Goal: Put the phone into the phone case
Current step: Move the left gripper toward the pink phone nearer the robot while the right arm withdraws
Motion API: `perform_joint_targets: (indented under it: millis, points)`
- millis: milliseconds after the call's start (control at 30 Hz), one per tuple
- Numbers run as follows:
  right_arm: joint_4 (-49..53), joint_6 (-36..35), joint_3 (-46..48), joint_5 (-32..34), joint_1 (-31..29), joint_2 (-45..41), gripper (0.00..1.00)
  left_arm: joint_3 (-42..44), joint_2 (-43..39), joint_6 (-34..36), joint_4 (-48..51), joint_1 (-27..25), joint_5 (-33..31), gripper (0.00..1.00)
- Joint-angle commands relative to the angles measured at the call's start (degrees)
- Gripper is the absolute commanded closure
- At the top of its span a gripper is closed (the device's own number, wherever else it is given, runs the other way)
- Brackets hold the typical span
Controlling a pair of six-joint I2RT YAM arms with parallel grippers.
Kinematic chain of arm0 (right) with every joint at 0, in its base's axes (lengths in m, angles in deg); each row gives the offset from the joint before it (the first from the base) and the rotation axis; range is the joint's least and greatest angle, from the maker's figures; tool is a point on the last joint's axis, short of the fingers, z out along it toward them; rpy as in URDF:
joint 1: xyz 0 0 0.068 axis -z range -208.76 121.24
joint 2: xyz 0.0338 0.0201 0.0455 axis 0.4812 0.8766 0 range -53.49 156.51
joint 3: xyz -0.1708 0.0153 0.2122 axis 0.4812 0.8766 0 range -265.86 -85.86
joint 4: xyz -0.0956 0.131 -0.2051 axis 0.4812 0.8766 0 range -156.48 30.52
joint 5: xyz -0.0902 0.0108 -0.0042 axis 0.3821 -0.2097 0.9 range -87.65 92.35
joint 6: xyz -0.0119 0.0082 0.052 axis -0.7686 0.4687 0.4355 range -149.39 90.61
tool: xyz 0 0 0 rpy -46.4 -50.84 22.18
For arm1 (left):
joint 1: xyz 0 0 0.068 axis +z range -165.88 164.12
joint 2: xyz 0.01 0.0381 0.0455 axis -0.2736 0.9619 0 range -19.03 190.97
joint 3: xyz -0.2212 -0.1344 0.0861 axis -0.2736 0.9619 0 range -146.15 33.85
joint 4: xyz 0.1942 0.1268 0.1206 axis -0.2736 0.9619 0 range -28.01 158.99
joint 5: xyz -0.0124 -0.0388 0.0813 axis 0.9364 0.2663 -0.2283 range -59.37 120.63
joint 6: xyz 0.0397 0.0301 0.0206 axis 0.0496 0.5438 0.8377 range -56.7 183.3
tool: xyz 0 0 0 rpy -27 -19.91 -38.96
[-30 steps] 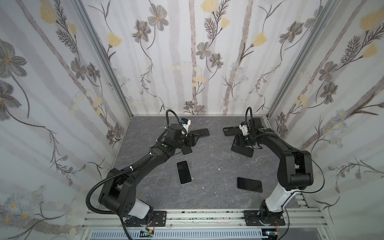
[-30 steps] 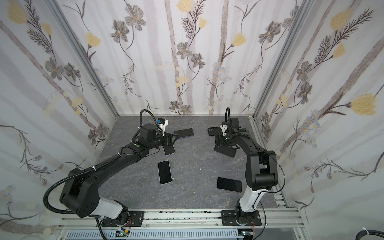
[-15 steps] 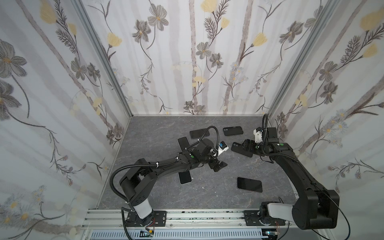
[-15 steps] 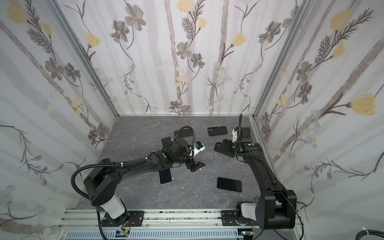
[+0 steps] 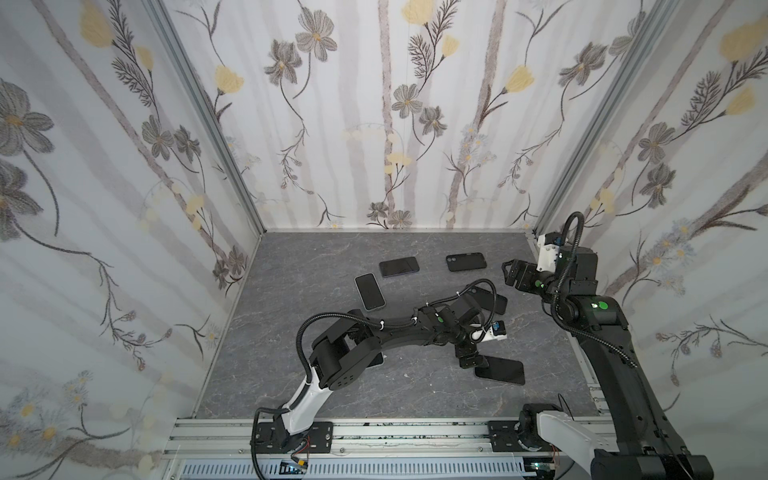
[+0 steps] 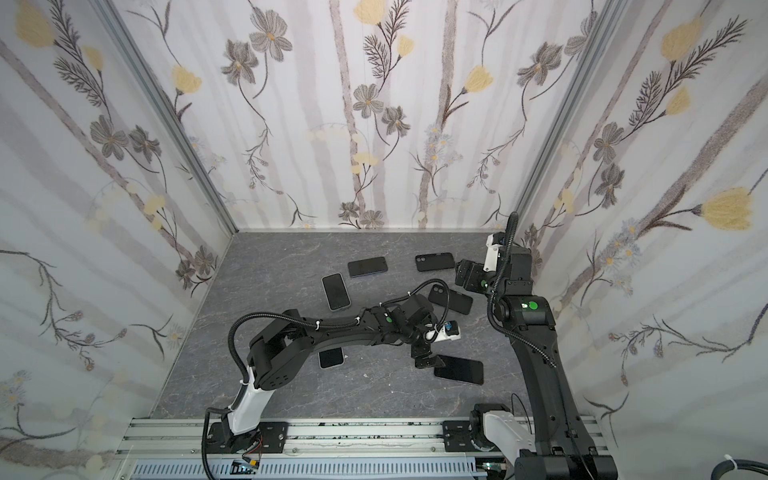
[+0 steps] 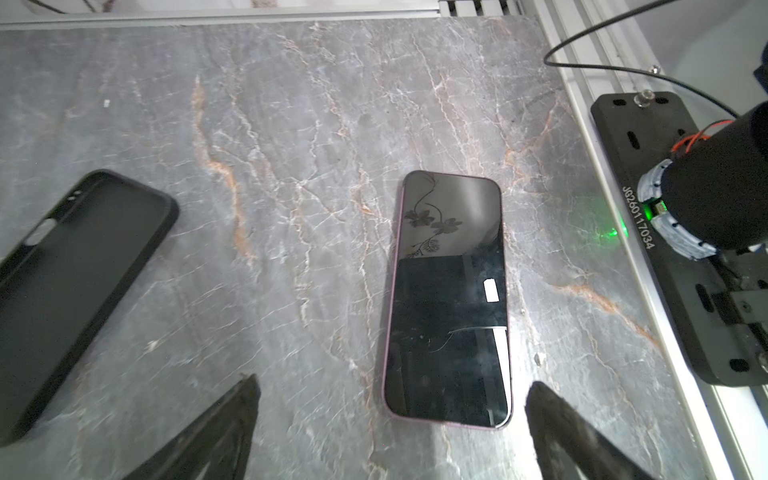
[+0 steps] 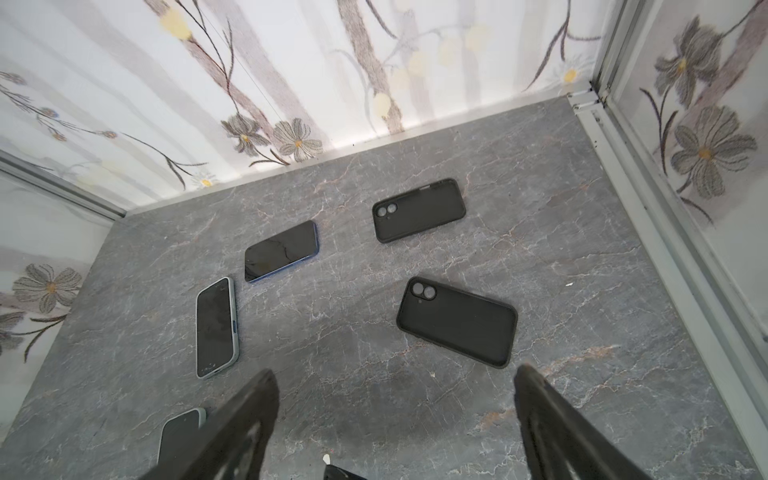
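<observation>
Fingers [image 7: 224,424] of left gripper [image 7: 393,380], newly spread and empty, now poised over the phone [image 7: 449,299] for pickup; right gripper [image 8: 394,369] released, withdrawn.

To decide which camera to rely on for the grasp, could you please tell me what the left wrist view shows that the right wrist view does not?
Only the left wrist view: the pink-edged phone lying screen up before the open left gripper, and the right arm's base mount. Only the right wrist view: a blue-edged phone, a pale-edged phone, the far black case and the floral walls, beyond the open right gripper. Both: the grey marble tabletop and one black case, probably the same.
</observation>
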Motion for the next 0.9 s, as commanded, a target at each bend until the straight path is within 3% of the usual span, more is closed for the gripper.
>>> perform_joint_targets:
  millis: [0, 500, 700, 867]
  points:
    - [0.0, -1.9, -0.9, 2.3, 0.3, -2.2, 0.11, -2.2, 2.2, 2.7, 3.4, -1.4, 0.4, 0.0]
    - [1.0, -5.6, 0.6, 3.3, 0.7, -8.2, 0.09, -12.1, 11.9, -0.8, 6.8, -4.3, -2.5, 0.02]
    - [1.0, -6.1, 2.1, 3.5, 0.7, -9.9, 0.08, -14.5, 14.2, 0.8, 9.6, -5.1, -4.6, 0.07]
    - [0.8, -6.5, 2.7, 3.8, 0.7, -10.7, 0.08, -16.5, 15.9, 3.7, 14.4, -6.0, -8.2, 0.17]
